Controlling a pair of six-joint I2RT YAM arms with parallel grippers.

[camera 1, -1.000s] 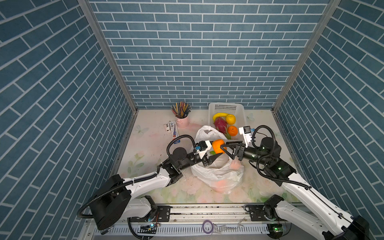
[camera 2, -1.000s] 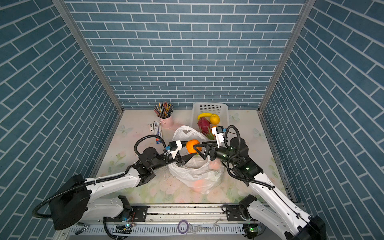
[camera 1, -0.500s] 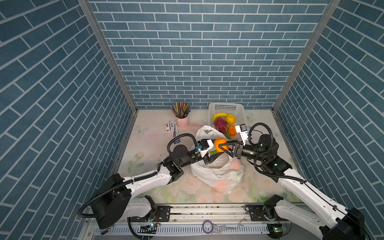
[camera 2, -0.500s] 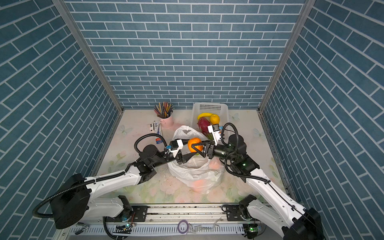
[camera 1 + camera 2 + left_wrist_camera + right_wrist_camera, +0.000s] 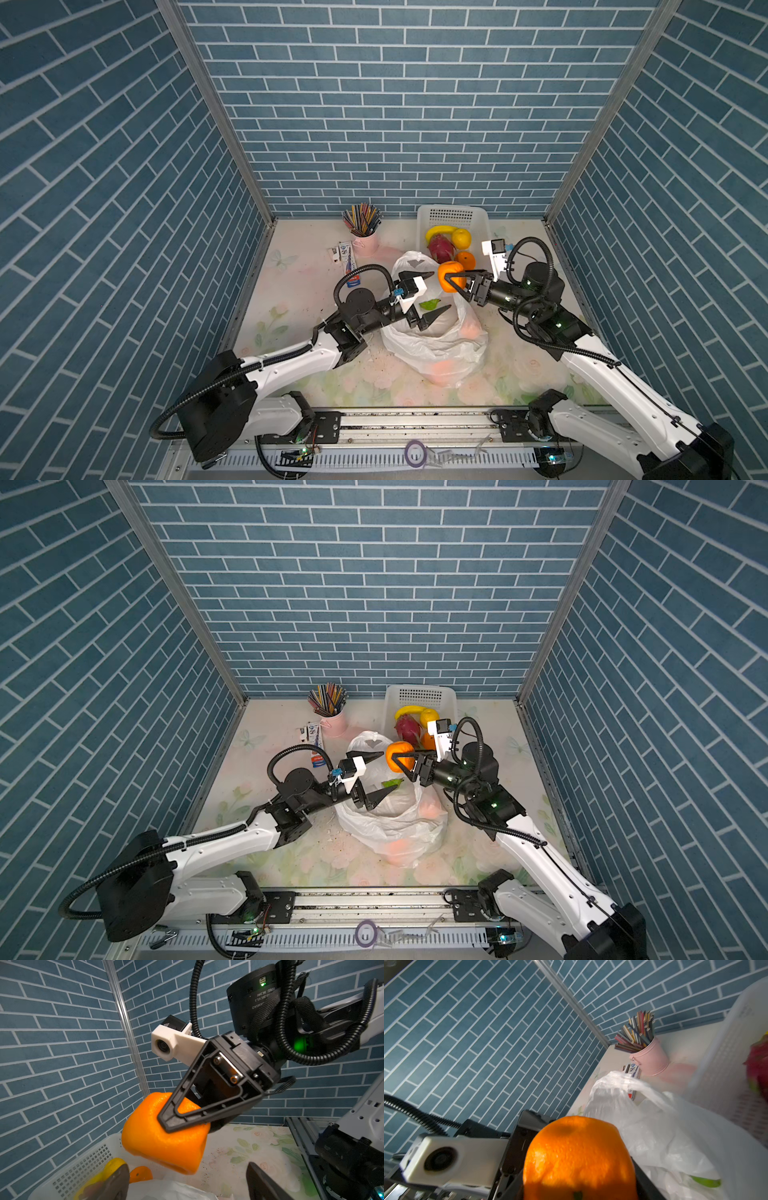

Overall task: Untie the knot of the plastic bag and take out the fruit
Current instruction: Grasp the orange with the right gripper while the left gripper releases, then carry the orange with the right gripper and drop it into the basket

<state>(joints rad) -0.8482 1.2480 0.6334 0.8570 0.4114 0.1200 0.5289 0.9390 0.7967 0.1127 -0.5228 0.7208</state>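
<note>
Thin crinkly plastic bag (image 5: pixel 432 349) beside a dimpled, glossy orange (image 5: pixel 579 1159).

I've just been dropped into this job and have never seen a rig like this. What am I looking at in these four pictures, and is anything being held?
Two robot arms work over a flowered table inside blue tiled walls. Two pictures look down from overhead and are nearly identical; the other two come from a camera on each arm's wrist. Each arm ends in a two-fingered hand. The right hand is closed on an orange, held in the air, clear of the open white plastic bag. The left hand is open and empty beside it. More orange shapes show through the bag's side. Behind stand a white basket holding a banana, dragon fruit, lemon and second orange, and a pink cup of pencils.
</note>
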